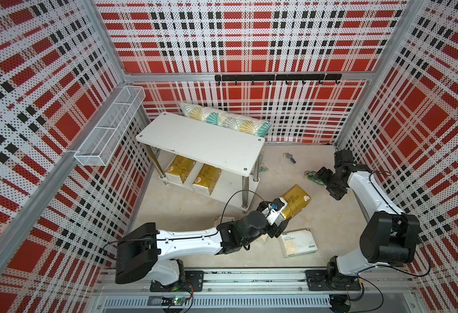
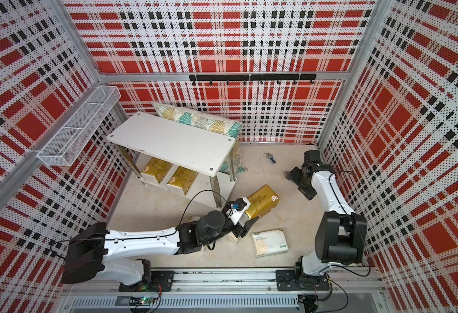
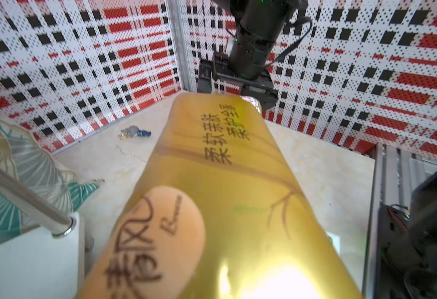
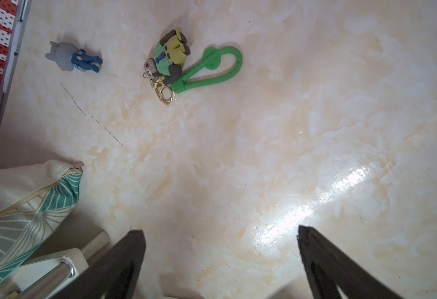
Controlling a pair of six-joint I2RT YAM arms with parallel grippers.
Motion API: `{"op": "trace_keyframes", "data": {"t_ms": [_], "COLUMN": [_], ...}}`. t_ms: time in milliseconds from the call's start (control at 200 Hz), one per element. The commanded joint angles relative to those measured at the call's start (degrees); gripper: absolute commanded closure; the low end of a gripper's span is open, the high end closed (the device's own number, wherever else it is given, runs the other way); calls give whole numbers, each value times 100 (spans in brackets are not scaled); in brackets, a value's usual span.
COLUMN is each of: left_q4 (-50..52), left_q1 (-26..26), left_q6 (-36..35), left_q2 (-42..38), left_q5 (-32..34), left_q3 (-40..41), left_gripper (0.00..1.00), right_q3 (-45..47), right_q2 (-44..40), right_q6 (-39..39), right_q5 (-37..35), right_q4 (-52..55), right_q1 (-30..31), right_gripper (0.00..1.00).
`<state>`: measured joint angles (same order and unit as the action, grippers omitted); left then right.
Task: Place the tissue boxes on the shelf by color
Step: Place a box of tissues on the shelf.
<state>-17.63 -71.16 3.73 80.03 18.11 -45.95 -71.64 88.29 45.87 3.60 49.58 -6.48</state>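
Top view: 3 gold pks (image 1: 180, 168) (image 1: 206, 177) (image 1: 296, 202)

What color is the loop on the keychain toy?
Bright green loop; the right wrist view shows it best.

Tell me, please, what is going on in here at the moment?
The robot is sorting tissue packs onto the white shelf. Its left end effector is closed on one end of a gold pack, close to a front leg of the shelf. Two other gold packs sit side by side on the lower tier. A white pack lies on the floor, not yet shelved. The right end effector is open and holds nothing, above bare floor near two keychains.
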Motion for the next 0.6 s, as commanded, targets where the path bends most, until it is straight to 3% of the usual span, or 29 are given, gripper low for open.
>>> {"op": "trace_keyframes", "data": {"t_ms": [0, 185, 591], "left_q4": [661, 1538, 2821], "left_q1": [-11, 76, 537], "left_q6": [564, 1030, 1670], "left_q2": [-501, -1133, -1802], "left_q5": [316, 558, -351], "left_q3": [97, 262, 47], "left_gripper": [24, 23, 23], "right_q3": [70, 116, 270], "right_q2": [76, 74, 136], "right_q6": [-79, -146, -147], "right_q5": [-29, 69, 476], "right_q4": [-288, -423, -702], "right_q1": [-55, -58, -55], "right_gripper": [0, 0, 0]}}
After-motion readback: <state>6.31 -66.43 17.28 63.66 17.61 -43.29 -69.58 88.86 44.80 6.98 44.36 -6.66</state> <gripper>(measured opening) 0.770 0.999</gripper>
